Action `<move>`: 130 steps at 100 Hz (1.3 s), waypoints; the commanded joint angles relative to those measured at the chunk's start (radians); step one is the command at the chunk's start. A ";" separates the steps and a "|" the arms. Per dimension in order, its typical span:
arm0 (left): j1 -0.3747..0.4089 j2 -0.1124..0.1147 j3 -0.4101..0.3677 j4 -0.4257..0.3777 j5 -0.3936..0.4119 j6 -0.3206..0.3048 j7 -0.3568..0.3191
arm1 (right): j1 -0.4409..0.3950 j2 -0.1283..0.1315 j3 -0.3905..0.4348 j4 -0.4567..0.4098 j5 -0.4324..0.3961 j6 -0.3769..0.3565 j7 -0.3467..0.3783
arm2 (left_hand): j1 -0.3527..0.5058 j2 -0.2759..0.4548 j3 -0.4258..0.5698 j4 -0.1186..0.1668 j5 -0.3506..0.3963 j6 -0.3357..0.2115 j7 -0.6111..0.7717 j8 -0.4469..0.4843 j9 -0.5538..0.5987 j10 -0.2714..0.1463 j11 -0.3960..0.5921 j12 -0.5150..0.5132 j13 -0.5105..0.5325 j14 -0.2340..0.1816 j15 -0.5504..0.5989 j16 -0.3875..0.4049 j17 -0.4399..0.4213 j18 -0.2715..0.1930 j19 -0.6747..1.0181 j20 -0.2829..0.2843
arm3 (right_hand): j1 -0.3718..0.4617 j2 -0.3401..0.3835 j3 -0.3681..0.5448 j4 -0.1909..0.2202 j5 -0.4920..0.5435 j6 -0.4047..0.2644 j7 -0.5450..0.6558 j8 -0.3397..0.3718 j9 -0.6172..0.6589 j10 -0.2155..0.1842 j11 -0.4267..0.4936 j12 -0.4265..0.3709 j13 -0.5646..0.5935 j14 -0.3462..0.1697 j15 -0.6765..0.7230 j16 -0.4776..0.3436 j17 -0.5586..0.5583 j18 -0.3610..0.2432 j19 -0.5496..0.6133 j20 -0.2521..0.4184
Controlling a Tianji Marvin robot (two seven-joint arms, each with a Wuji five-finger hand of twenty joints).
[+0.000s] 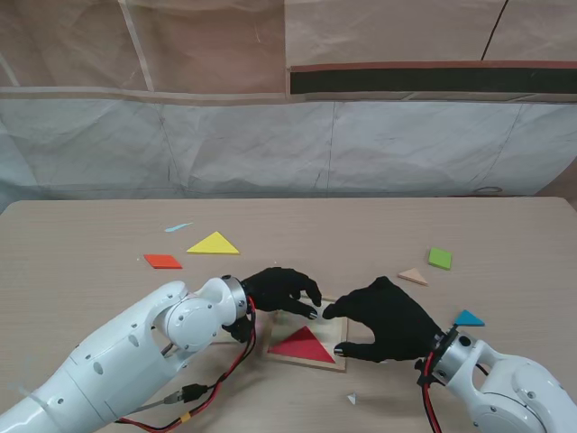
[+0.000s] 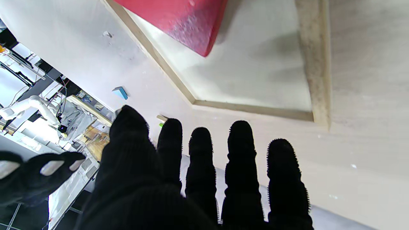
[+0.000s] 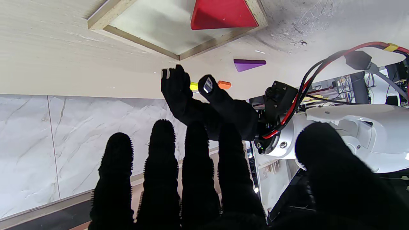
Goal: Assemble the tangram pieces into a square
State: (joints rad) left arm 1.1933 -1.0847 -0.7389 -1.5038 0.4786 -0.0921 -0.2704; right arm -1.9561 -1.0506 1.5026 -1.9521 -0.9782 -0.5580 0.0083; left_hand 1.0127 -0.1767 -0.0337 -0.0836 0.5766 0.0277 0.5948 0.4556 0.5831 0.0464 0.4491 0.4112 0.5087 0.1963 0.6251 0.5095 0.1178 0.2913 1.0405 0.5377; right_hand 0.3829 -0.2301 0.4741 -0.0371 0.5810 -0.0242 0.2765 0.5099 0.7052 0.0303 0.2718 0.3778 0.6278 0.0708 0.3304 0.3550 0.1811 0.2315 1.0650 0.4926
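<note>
A shallow wooden tray (image 1: 306, 363) lies on the table close in front of me, with a red triangle (image 1: 302, 345) lying in it. The wrist views show the same tray rim (image 2: 255, 110) (image 3: 140, 36) and red triangle (image 2: 188, 22) (image 3: 223, 14). My left hand (image 1: 281, 293) hovers over the tray's far left corner, open, fingers spread and holding nothing. My right hand (image 1: 389, 320) sits at the tray's right edge, also open and holding nothing. The hands nearly meet above the tray. A purple triangle (image 3: 247, 64) lies beside the tray, hidden under my left arm in the stand view.
Loose pieces lie around the tray: a yellow triangle (image 1: 214, 244) and an orange parallelogram (image 1: 163, 262) at far left, a green square (image 1: 440, 258) and a tan triangle (image 1: 414, 276) at far right, and a blue triangle (image 1: 468, 317) by my right wrist. A small pale piece (image 1: 352, 398) lies nearest me.
</note>
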 commanded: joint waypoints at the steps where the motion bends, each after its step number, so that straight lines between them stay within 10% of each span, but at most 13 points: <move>1: 0.010 0.007 -0.019 -0.022 0.004 0.001 -0.008 | -0.006 -0.002 -0.001 -0.007 -0.004 -0.005 0.012 | 0.027 -0.013 0.000 0.010 -0.043 -0.040 -0.004 0.014 -0.035 -0.032 -0.030 -0.015 -0.001 -0.006 -0.009 -0.022 0.017 0.032 0.034 0.015 | -0.015 0.042 -0.019 0.000 -0.019 -0.011 -0.011 -0.003 -0.026 -0.005 -0.015 0.000 -0.014 -0.005 -0.015 -0.006 -0.019 0.007 -0.010 0.002; 50: 0.072 0.037 -0.232 -0.067 0.242 -0.025 -0.011 | -0.002 -0.005 -0.012 0.001 -0.008 0.011 -0.014 | 0.031 0.002 0.036 0.039 -0.434 -0.044 -0.050 0.034 -0.374 -0.103 -0.141 -0.059 -0.270 -0.109 -0.173 -0.047 -0.165 0.032 -0.164 -0.085 | -0.015 0.041 -0.018 0.000 -0.017 -0.014 -0.010 -0.003 -0.025 -0.007 -0.015 0.000 -0.013 -0.006 -0.016 -0.007 -0.019 0.008 -0.011 0.002; 58: 0.062 0.042 -0.254 -0.057 0.270 -0.022 -0.033 | -0.001 -0.006 -0.014 0.004 -0.005 0.016 -0.017 | 0.021 -0.018 0.064 0.041 -0.437 -0.039 -0.128 -0.005 -0.384 -0.103 -0.197 -0.059 -0.293 -0.116 -0.194 -0.044 -0.180 0.033 -0.195 -0.110 | -0.015 0.041 -0.017 0.000 -0.016 -0.012 -0.010 -0.003 -0.025 -0.005 -0.015 0.000 -0.012 -0.008 -0.015 -0.007 -0.019 0.008 -0.011 0.002; 61: 0.056 0.045 -0.259 -0.050 0.284 -0.022 -0.040 | 0.000 -0.006 -0.015 0.005 -0.004 0.017 -0.019 | -0.145 -0.096 0.364 0.031 -0.434 -0.041 -0.184 -0.018 -0.389 -0.103 -0.226 -0.061 -0.305 -0.121 -0.204 -0.044 -0.189 0.031 -0.212 -0.127 | -0.015 0.041 -0.017 0.000 -0.016 -0.014 -0.010 -0.003 -0.024 -0.005 -0.015 0.000 -0.013 -0.007 -0.016 -0.007 -0.019 0.008 -0.011 0.002; 64: 0.048 0.046 -0.262 -0.041 0.298 -0.021 -0.044 | 0.000 -0.006 -0.016 0.006 -0.003 0.019 -0.021 | -0.181 -0.119 0.419 0.027 -0.439 -0.040 -0.205 -0.027 -0.397 -0.103 -0.240 -0.065 -0.318 -0.122 -0.211 -0.047 -0.197 0.029 -0.224 -0.133 | -0.016 0.040 -0.018 0.000 -0.016 -0.012 -0.010 -0.003 -0.024 -0.004 -0.015 0.000 -0.012 -0.005 -0.016 -0.007 -0.019 0.008 -0.011 0.002; 91: -0.077 0.054 -0.208 0.106 0.350 0.031 -0.083 | 0.012 -0.009 -0.026 0.019 0.013 0.029 -0.029 | -0.181 -0.202 0.314 0.029 -0.447 -0.076 -0.592 -0.059 -0.455 -0.118 -0.382 0.000 -0.399 -0.137 -0.260 -0.063 -0.199 0.014 -0.403 -0.224 | -0.015 0.039 -0.017 0.000 -0.014 -0.013 -0.010 -0.003 -0.024 -0.005 -0.017 -0.001 -0.011 -0.006 -0.016 -0.007 -0.020 0.009 -0.012 0.001; 130: -0.281 0.026 -0.018 0.384 0.275 0.104 -0.014 | 0.036 -0.010 -0.050 0.037 0.033 0.041 -0.034 | -0.232 -0.308 0.534 0.014 -0.442 -0.088 -0.617 -0.282 -0.462 -0.088 -0.408 -0.016 -0.402 -0.153 -0.289 -0.062 -0.195 -0.002 -0.443 -0.237 | -0.015 0.038 -0.016 0.000 -0.013 -0.013 -0.010 -0.004 -0.022 -0.004 -0.017 -0.001 -0.012 -0.004 -0.018 -0.007 -0.020 0.009 -0.012 0.001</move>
State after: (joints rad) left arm 0.9272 -1.0492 -0.7549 -1.1334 0.7416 0.0080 -0.2727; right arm -1.9217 -1.0545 1.4577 -1.9154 -0.9434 -0.5233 -0.0317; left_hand 0.8243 -0.4511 0.4579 -0.0720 0.1560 -0.0457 -0.0109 0.1940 0.1444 -0.0429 0.0788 0.3974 0.1356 0.0788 0.3508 0.4652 -0.0757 0.3007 0.6072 0.3111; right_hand 0.3829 -0.2301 0.4738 -0.0371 0.5810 -0.0242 0.2765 0.5099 0.7052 0.0302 0.2719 0.3778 0.6278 0.0708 0.3303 0.3550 0.1811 0.2315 1.0650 0.4926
